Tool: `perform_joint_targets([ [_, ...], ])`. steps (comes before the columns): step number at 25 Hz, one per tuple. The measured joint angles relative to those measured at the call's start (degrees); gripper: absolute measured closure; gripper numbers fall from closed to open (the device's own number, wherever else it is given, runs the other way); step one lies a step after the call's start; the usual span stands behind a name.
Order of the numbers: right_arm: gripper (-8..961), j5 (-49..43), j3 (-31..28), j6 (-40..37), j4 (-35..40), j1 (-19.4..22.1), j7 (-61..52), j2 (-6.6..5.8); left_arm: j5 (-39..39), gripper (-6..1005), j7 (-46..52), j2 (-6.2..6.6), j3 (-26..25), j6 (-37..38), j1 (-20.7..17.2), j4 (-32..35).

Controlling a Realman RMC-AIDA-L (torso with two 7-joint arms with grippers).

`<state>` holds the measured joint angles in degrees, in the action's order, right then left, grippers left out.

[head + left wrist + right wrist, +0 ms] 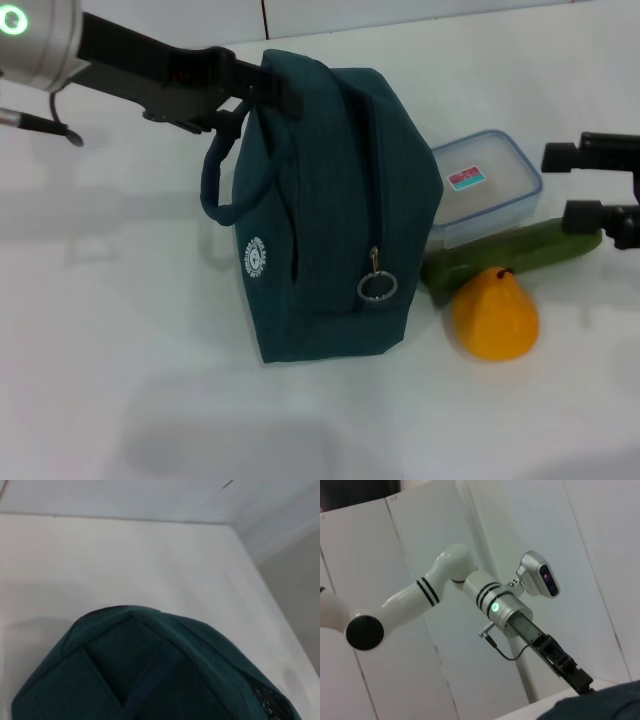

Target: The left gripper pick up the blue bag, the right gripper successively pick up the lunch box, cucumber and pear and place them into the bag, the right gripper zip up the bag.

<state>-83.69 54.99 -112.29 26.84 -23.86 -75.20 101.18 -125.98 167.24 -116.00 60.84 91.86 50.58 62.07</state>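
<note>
The blue bag (330, 210) stands on the white table, its handle loop (222, 180) hanging to the left and its ring zipper pull (377, 287) on the front. My left gripper (268, 90) is shut on the bag's top left edge. The bag's top fills the lower part of the left wrist view (150, 675). Right of the bag lies the lunch box (490, 185), with the cucumber (510, 255) in front of it and the pear (495, 315) nearest me. My right gripper (600, 185) hovers open at the right edge, just beyond the cucumber's end. The right wrist view shows the left gripper (580, 682) on the bag (600, 707).
The white table (150, 350) spreads out left of and in front of the bag. A white wall panel seam (263, 15) runs behind the table. The lunch box, cucumber and pear lie close together, touching or nearly touching.
</note>
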Motion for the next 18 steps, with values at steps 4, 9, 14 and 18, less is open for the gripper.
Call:
perform_joint_targets([
  [4, 226, -0.09, -0.69, 0.04, -0.06, 2.02, 1.84, 0.39, -0.86, 214, 3.17, -0.43, 0.65, 0.82, 1.37, -0.13],
  [9, 226, -0.59, -1.65, 0.01, -0.19, 3.38, 3.16, 0.72, -1.43, 223, 4.96, -1.01, 1.31, 1.4, 2.08, 0.1],
  [14, 227, -0.67, -1.64, -0.2, -0.21, 3.68, 3.55, 0.8, -3.57, 232, 5.06, -2.09, 1.38, 1.38, 2.19, -0.68],
  [18, 228, -0.69, -1.27, -0.28, -0.2, 3.74, 3.59, 0.95, -6.15, 239, 5.07, -2.3, 1.45, 1.25, 2.15, -0.68],
])
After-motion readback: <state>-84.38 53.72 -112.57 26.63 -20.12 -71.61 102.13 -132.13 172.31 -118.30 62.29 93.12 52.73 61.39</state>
